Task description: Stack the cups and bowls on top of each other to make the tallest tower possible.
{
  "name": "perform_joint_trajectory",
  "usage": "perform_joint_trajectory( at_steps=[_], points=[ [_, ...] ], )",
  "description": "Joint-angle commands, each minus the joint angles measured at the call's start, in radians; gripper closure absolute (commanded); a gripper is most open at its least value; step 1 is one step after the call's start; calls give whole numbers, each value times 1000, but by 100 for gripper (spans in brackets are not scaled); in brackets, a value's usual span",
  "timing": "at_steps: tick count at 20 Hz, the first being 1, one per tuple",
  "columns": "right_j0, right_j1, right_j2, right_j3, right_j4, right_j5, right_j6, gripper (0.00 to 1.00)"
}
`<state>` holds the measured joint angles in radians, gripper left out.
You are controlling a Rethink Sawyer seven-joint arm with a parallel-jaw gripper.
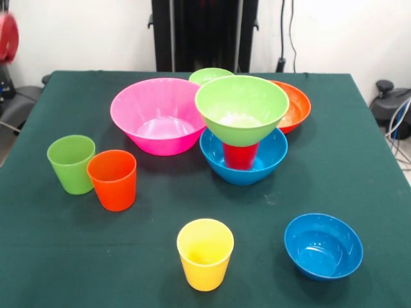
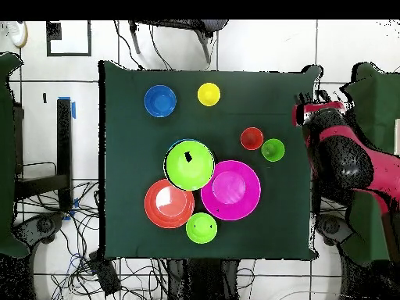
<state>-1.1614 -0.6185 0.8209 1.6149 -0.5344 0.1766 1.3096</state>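
Note:
The tower stands mid-table: the big blue bowl [image 1: 263, 160] holds the red cup [image 1: 241, 156], and the big light-green bowl [image 1: 241, 106] [image 2: 189, 165] sits on the cup. Around it are the big pink bowl [image 1: 157, 115] [image 2: 230, 190], the wide orange bowl [image 1: 294, 106] [image 2: 169, 204] and the small light-green bowl [image 1: 209, 76] [image 2: 201, 227]. The light-green cup [image 1: 70, 163], orange cup [image 1: 112, 179], yellow cup [image 1: 205, 253] and small blue bowl [image 1: 323, 246] stand apart, nearer the camera. The gripper [image 2: 306, 112] is drawn back off the table's edge, beside the two cups [image 2: 262, 144].
The dark green table [image 1: 359, 167] carries everything. The red arm [image 2: 344, 160] lies along the table's right side in the overhead view; a red part of it [image 1: 6, 37] shows at the front view's top left. Cables lie on the floor [image 2: 86, 234].

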Motion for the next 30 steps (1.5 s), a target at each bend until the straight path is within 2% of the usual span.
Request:
perform_joint_trajectory(
  at_steps=[1,3,7,10,11,16,18,19,21,23,27,30],
  points=[
    [-15,354,234,-175,-287,-26,-293,0],
    [-3,376,237,-200,-346,-56,-254,0],
    [-5,443,300,-230,-432,-60,-236,0],
    [15,490,318,-302,-416,-12,-239,0],
    [-11,563,405,-354,-391,61,-374,0],
    [-113,676,582,-314,-428,82,-548,0],
    [-172,839,703,-313,-429,101,-684,0],
    [-201,932,745,-323,-408,123,-764,0],
    [-227,1069,824,-354,-341,168,-903,0],
    [-224,1111,843,-388,-269,188,-914,0],
    [-221,1121,835,-399,-214,187,-916,0],
    [-212,1087,823,-398,-192,169,-881,0]
  ],
)
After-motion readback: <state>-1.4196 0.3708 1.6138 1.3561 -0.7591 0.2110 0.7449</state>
